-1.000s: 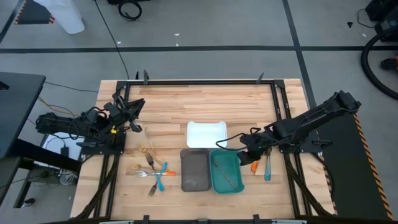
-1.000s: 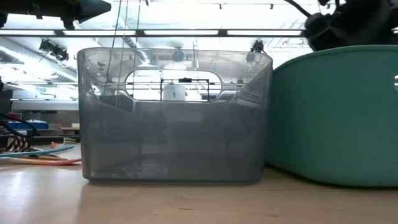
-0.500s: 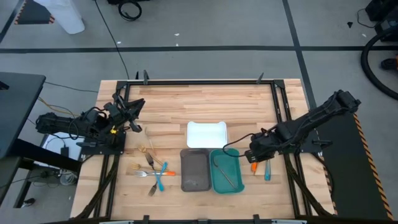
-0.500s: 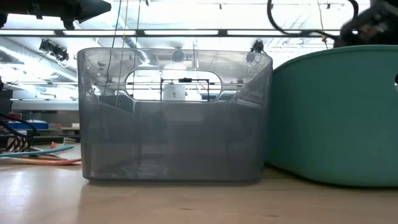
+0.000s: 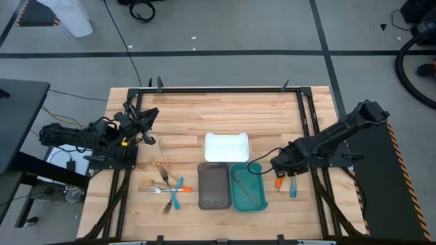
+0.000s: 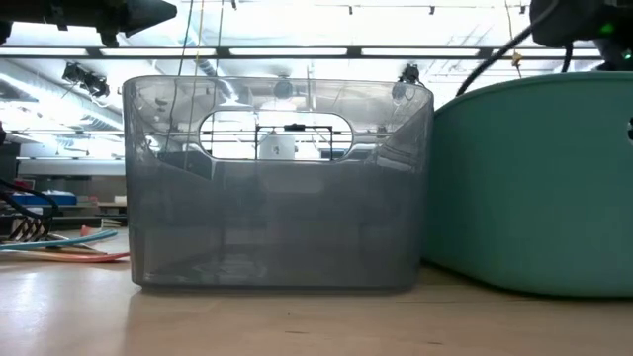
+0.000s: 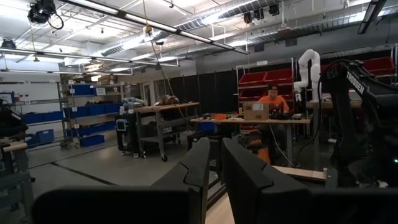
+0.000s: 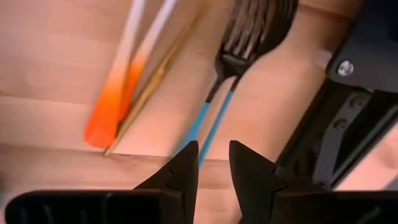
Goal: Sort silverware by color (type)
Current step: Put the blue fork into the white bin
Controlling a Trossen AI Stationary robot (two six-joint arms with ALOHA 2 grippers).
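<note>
We see the right gripper [image 5: 278,165] has swung away from above the teal tray [image 5: 257,201] over the last second and now hangs over the bare wood just beside that tray's right rim, above an orange-handled piece [image 5: 278,182] and a blue-handled fork [image 5: 293,185]. In its wrist view the fingers [image 8: 180,168] stand a narrow gap apart with nothing between them, and the blue-handled fork lies straight ahead. One metal piece [image 5: 246,191] lies in the teal tray; we judge a drop is done and the arm is lining up its next pick, though which of the two it means to take we cannot say.

The left gripper [image 5: 146,117] waits at the table's left edge, its fingers [image 7: 196,168] close together and empty. The rest of the silverware [image 5: 167,184] remains in a loose cluster on the wood left of the grey tray [image 5: 212,185], well apart from both grippers, so most of the sorting is not yet done.
</note>
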